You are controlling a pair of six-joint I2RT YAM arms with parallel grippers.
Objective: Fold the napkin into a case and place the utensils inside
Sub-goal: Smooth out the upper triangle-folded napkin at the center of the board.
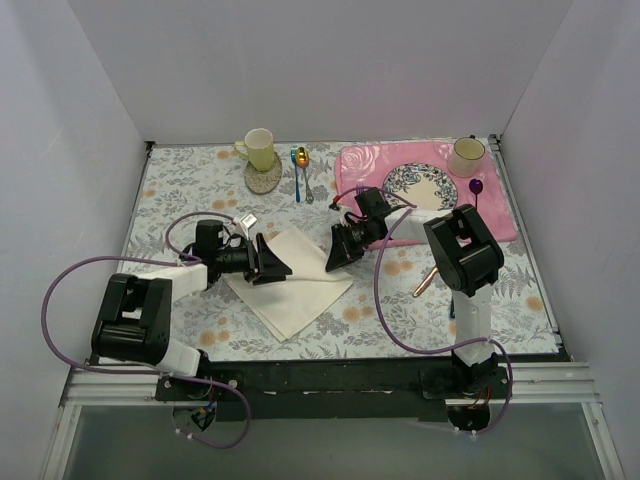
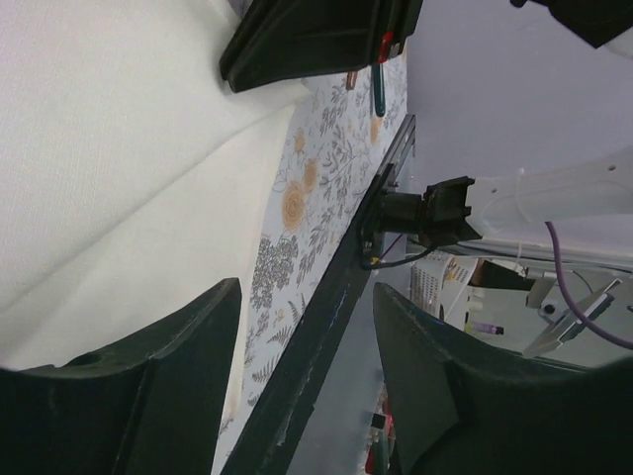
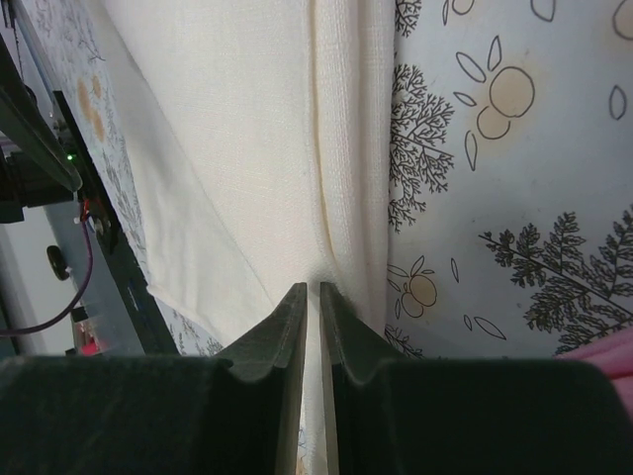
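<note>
Top external view: the cream-white napkin [image 1: 295, 295] lies folded on the floral-patterned bench [image 1: 510, 290], near the middle between the two arms, with one corner pointing toward the arm bases. The left fingers [image 1: 268, 263] sit over its upper left edge, and the right fingers [image 1: 338, 252] are at its far right corner. In the left wrist view the left fingers stand well apart with nothing gripped. Cloth, patterned bench and the dark front rail show through the gap. In the right wrist view the right fingers are drawn almost together, and a raised fold of the napkin runs straight down into the thin slit between them — they pinch the cloth close to its edge, just beside the printed bench surface. A copper knife [image 1: 425, 282] lies on the bench to the right of the napkin, apart from it and partly under the right arm. The left wrist view also catches a teal-green handle [image 2: 379, 91] just past the right fingers; the rest of that utensil is hidden. Along the far side stand a yellow mug [image 1: 258, 148] on a round coaster [image 1: 263, 180], a blue-handled spoon [image 1: 298, 178], and a pink rose-printed placemat [image 1: 500, 215] carrying a patterned plate [image 1: 440, 180], a cup [image 1: 467, 155] and a purple spoon [image 1: 476, 188].
</note>
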